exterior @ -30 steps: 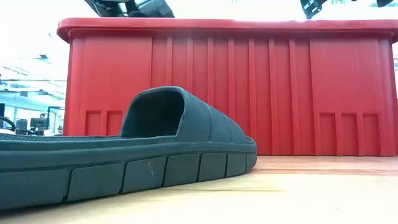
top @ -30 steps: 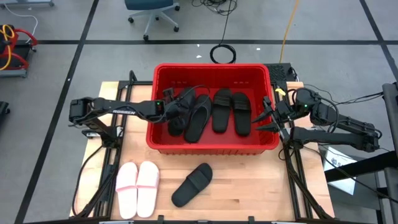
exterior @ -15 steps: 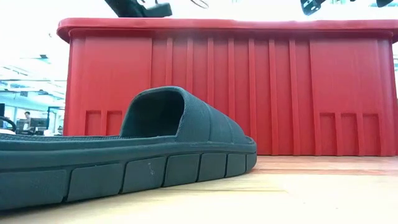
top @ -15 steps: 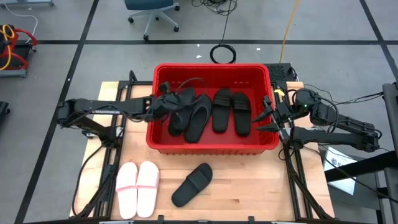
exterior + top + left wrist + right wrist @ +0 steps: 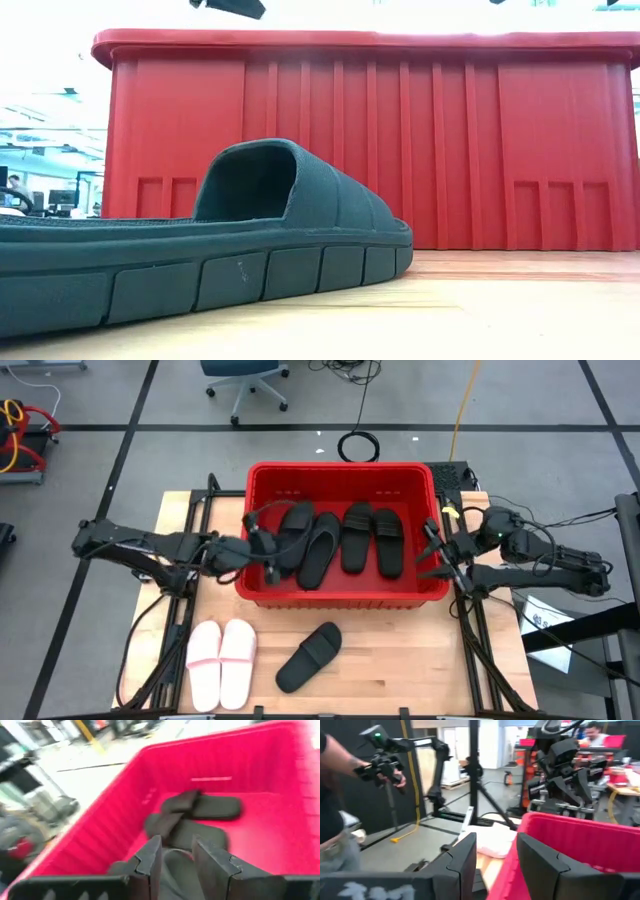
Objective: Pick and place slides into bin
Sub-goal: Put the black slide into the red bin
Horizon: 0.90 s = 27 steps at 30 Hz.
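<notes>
Left end effector [image 5: 268, 552] moves above the bin [image 5: 340, 596], fingers parted, empty. Right end effector [image 5: 436, 550] waits at the bin's rim, parted, empty.

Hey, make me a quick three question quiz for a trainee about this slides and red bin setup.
1. How many slides lie on the table outside the red bin?
2. True or false: the pale pink pair is inside the bin.
3. Which gripper is at the bin's left wall: A left gripper, B right gripper?

Key: 1. Three: the pink pair and one black slide. 2. False. 3. A.
</notes>
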### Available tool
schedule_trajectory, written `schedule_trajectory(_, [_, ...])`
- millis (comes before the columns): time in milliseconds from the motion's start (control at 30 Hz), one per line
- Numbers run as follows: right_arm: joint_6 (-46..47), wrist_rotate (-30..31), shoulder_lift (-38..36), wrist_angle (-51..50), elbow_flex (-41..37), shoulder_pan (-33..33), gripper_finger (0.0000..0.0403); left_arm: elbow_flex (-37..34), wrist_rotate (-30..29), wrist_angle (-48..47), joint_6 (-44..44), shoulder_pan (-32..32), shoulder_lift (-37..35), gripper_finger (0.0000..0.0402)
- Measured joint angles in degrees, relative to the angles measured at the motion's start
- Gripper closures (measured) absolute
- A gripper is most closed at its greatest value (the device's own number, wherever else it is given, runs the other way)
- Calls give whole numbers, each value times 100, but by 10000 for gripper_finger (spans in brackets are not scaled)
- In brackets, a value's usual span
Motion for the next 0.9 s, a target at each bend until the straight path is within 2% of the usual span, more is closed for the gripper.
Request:
schedule_trajectory(200, [34, 3, 4, -294, 0, 377, 273, -2, 77, -269, -179, -971, 32, 291])
schedule_trajectory(367, [551, -39, -21, -405, 0, 503, 273, -11, -122, -248, -473, -1721, 269, 291])
schedule_trajectory(467, [611, -293, -26, -405, 0, 531, 273, -5, -86, -331, -779, -2068, 548, 291])
schedule_trajectory(700, [802, -489, -26, -412, 0, 531, 273, -13, -59, -293, -718, -2648, 1470, 291])
schedule_trajectory(900, [843, -487, -26, -428, -1, 531, 273, -13, -53, -245, -554, -2828, 2210, 291])
